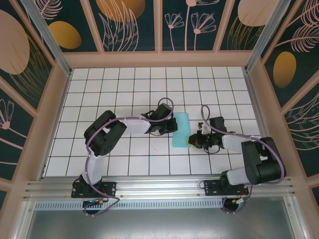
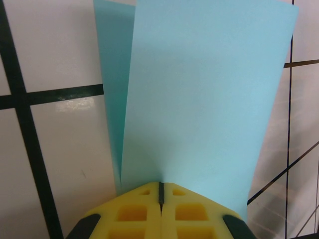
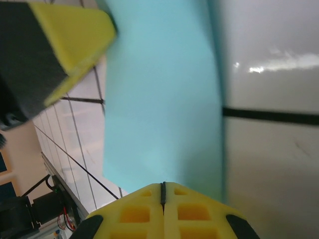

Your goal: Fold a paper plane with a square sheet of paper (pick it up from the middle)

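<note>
Yellow pads of the left gripper are sitting nearest the left wrist lens, clenched with no gap at their seam. The sheet is running straight into that seam, so it appears pinched by its edge. Turquoise and doubled over, the sheet is showing two layers, the upper one standing off the lower. Holding the edge this way is probably letting the arm bring one half across the other and line up the edges before creasing.

From above, the sheet is lying as a narrow rectangle on the white grid table, which is spreading out around it on every side. The left gripper is working at the sheet's left edge, toward its far end. The right gripper is working at the sheet's near right corner. Gripping at opposite ends is likely stopping the thin paper from swivelling.

At the right wrist, the right gripper is likewise squeezed closed with the sheet meeting its tips, apparently nipped. Beyond the sheet, patterned walls are enclosing the table.

No brand, label or legible writing is showing anywhere, and the sheet is bearing no marks.
</note>
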Controlling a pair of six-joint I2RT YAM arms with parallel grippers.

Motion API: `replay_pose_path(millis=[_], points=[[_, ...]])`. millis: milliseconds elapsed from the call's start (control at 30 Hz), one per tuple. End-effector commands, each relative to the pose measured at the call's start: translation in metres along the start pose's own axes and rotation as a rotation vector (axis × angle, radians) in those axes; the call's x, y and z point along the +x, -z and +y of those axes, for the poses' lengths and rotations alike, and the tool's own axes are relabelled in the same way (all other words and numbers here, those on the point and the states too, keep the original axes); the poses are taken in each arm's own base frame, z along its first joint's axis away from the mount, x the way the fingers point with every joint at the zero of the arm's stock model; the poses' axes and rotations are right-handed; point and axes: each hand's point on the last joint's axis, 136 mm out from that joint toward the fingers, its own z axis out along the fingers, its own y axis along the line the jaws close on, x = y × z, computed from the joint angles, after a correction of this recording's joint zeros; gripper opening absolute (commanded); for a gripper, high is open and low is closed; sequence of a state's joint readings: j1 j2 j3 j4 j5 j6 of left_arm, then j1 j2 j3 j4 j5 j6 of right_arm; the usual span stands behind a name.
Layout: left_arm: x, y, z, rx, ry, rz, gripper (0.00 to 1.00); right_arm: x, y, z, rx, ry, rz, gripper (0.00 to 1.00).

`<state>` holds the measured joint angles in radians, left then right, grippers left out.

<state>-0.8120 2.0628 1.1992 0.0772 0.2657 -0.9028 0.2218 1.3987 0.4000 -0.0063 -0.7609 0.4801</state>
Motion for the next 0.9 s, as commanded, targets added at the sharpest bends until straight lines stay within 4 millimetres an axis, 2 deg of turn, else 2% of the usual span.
replay_pose_path(millis=[0,67,133,333,467,633,733,867], points=[[0.024,-0.014,0.034,-0.103,0.011,0.08,0.0,0.016,-0.004,-0.019,0.034,-0.062,0.041,0.02],[0.024,-0.014,0.034,-0.102,0.01,0.081,0.0,0.02,-0.005,-0.027,0.065,-0.076,0.049,0.02],[0.024,-0.015,0.036,-0.106,0.007,0.082,0.0,0.018,-0.004,-0.024,0.063,-0.075,0.045,0.02],[0.024,-0.014,0.036,-0.107,0.005,0.085,0.0,0.001,0.009,0.005,0.005,0.0,-0.019,0.02],[0.025,-0.014,0.036,-0.107,0.002,0.087,0.0,-0.007,0.01,0.006,-0.003,-0.008,-0.045,0.02],[0.026,-0.014,0.035,-0.105,-0.001,0.092,0.0,-0.026,0.01,0.018,-0.036,0.0,-0.072,0.02],[0.026,-0.014,0.035,-0.105,-0.004,0.093,0.0,-0.032,0.006,0.014,-0.021,-0.002,-0.063,0.02],[0.024,-0.014,0.033,-0.102,-0.003,0.089,0.0,-0.017,-0.004,-0.008,0.014,-0.043,-0.023,0.02]])
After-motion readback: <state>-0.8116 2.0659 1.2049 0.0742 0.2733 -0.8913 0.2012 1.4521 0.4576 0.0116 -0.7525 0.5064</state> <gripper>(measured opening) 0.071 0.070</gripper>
